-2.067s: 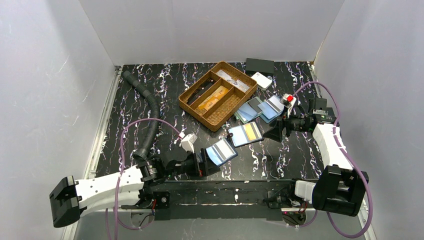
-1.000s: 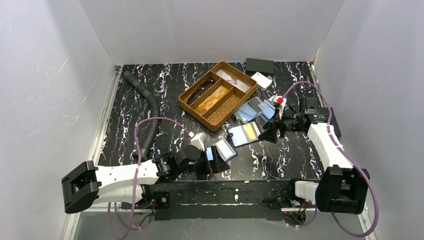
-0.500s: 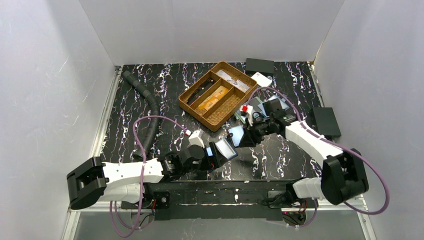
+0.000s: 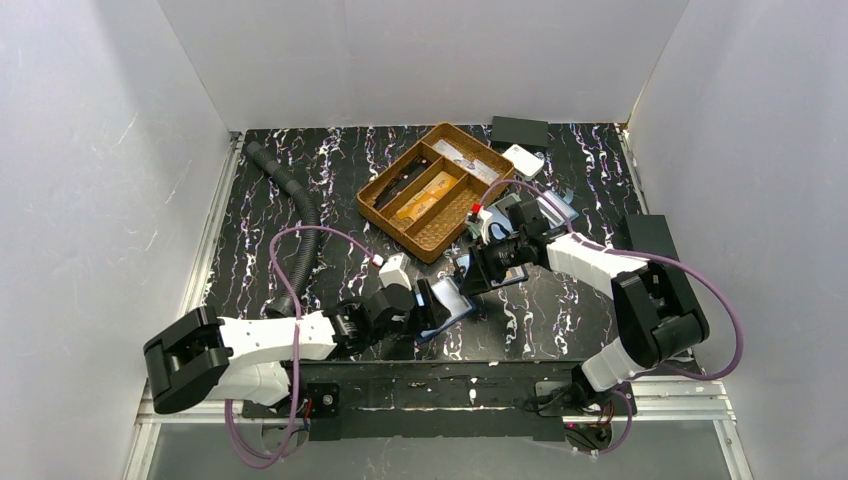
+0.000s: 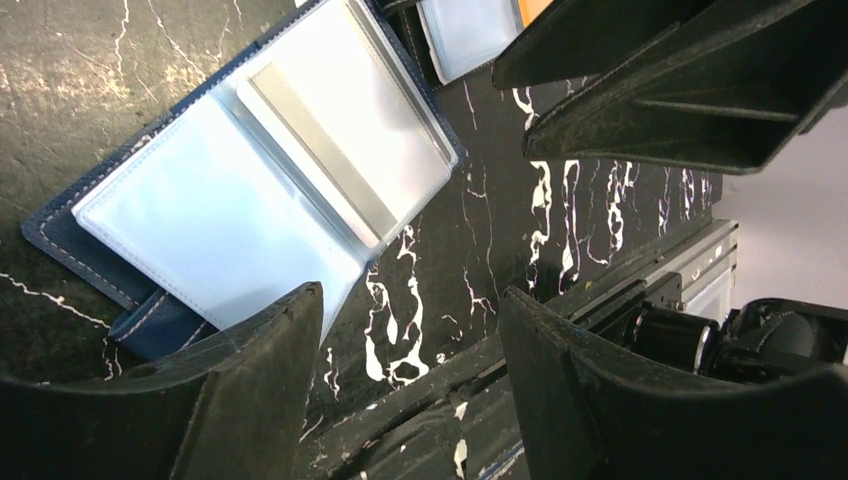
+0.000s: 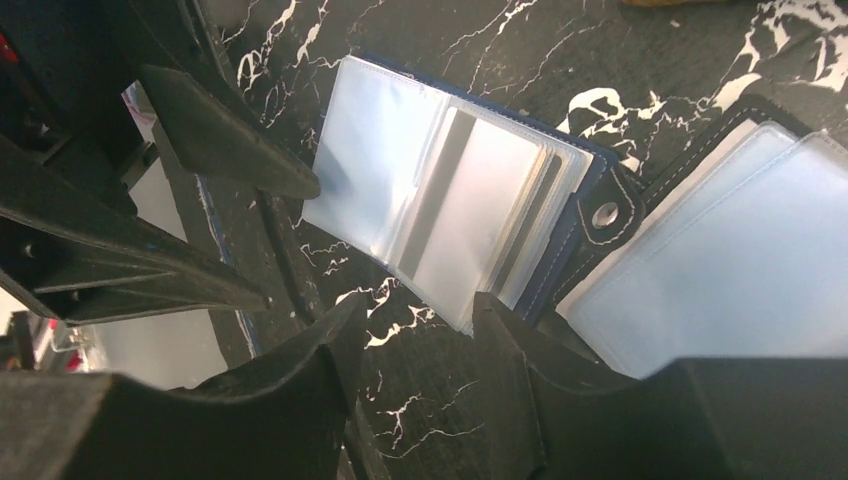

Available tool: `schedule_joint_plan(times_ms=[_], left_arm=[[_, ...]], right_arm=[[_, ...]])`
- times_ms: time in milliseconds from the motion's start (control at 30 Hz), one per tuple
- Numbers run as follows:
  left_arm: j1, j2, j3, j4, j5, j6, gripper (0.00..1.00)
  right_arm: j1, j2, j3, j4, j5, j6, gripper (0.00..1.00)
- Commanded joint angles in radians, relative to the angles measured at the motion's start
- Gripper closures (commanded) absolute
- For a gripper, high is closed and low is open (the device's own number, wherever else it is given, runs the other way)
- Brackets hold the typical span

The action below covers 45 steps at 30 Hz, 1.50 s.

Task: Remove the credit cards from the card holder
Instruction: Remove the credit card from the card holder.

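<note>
The blue folding card holder (image 4: 455, 299) lies open at the table's front middle, its clear sleeves facing up. My left gripper (image 4: 432, 305) is open just left of its near panel; in the left wrist view the panel (image 5: 270, 170) lies ahead of the gripper (image 5: 410, 295), one finger (image 5: 230, 390) over its corner. My right gripper (image 4: 478, 270) is open over the holder's middle; in the right wrist view (image 6: 418, 300) the sleeves (image 6: 450, 200) lie just ahead. Of the credit cards, white ones with grey stripes and an orange corner (image 5: 535, 8) show; the rest is hidden under the right gripper.
A wicker divided tray (image 4: 437, 190) stands behind the holder. More holder panels (image 4: 545, 212) trail to the right. A black ribbed hose (image 4: 300, 215) lies at left. A black box (image 4: 520, 130), a white item (image 4: 523, 160) and a black block (image 4: 652, 238) sit at back and right.
My right arm has swung left from the table's right side to over the holder's middle panel, covering the yellow card. My left gripper has turned and moved closer to the near panel.
</note>
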Motion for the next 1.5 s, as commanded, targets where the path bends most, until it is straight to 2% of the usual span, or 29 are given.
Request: schedule_joint_plan(times_ms=[0, 267, 500, 800, 1067, 1267, 1300, 1333, 1467], left_arm=[[0.015, 0.038, 0.046, 0.005, -0.031, 0.017, 0.38], [0.027, 0.087, 0.058, 0.013, -0.054, -0.004, 0.49], [0.040, 0.127, 0.050, 0.022, -0.059, -0.028, 0.55], [0.063, 0.185, 0.046, 0.040, -0.055, -0.016, 0.68], [0.087, 0.246, 0.046, 0.061, -0.026, -0.010, 0.73], [0.092, 0.275, 0.037, 0.079, -0.013, -0.012, 0.75], [0.092, 0.286, 0.034, 0.084, -0.010, -0.015, 0.76], [0.095, 0.301, 0.033, 0.094, 0.001, -0.016, 0.76], [0.097, 0.313, 0.026, 0.114, 0.023, -0.015, 0.78]], right_arm=[[0.014, 0.002, -0.045, 0.148, 0.001, 0.183, 0.48], [0.024, 0.053, -0.063, 0.211, 0.004, 0.290, 0.51], [0.026, 0.102, -0.056, 0.192, 0.046, 0.282, 0.53], [0.028, 0.121, -0.052, 0.186, 0.034, 0.277, 0.55], [0.031, 0.144, -0.042, 0.172, -0.002, 0.272, 0.60], [0.034, 0.167, -0.028, 0.135, 0.052, 0.243, 0.60], [0.035, 0.169, -0.028, 0.135, 0.042, 0.242, 0.59], [0.038, 0.169, -0.025, 0.136, -0.031, 0.240, 0.59], [0.057, 0.159, -0.024, 0.157, -0.136, 0.247, 0.78]])
